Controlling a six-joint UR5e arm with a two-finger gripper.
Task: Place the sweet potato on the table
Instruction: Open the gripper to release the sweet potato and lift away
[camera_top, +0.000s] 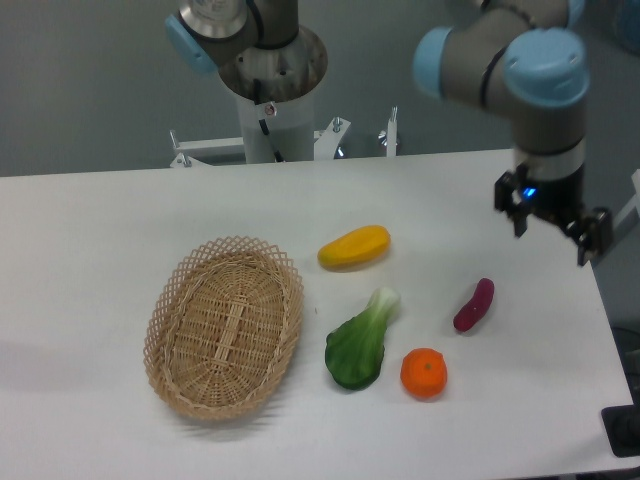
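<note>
The sweet potato (474, 305) lay flat on the white bench (100, 230), just up and right of the orange (424, 373) and right of the bok choy (362, 340), while the claw (553, 232) hung spread wide and empty above it.

Sweet potato (474, 305) — magenta-purple, slightly curved — lies tilted on the white table (100, 230) (right side).
</note>
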